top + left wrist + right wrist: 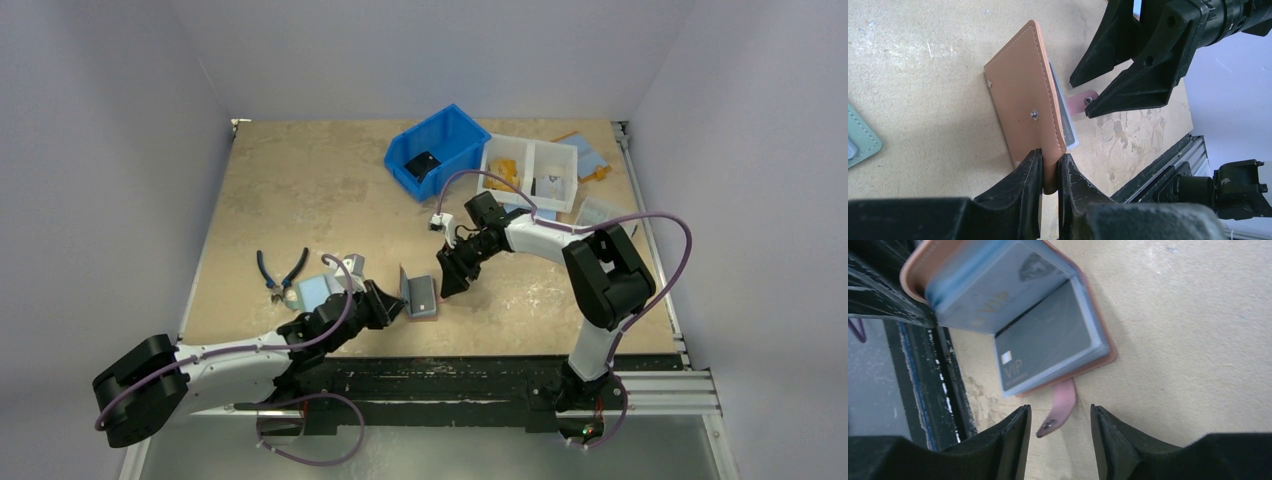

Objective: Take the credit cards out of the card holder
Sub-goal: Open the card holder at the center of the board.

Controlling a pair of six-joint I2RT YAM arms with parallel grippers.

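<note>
Card holder: stands open like a book on the table near the front edge, between the two grippers. One cover is raised and the other lies flat.
Table: tan, mottled top.
Blue bin: far centre, tilted. One dark item is inside; cannot tell what it is.
White tray: just right of the bin, two compartments. The left one holds yellow pieces. The right one holds a small pale item, too small to name.
Folder: light blue, flat, beside the left arm.
Pliers: blue handles, left of the folder.
Left gripper: clamped on the lower edge of the raised salmon cover.
Right gripper: jaws apart, holding nothing, low over the table with the fingers either side of the tab.
Cards: dark grey, marked "VIP", seated in clear sleeves. A second one sits in the raised leaf.
Tab: pink, with a snap, sticking out from the holder's edge, its free end curved up.
</note>
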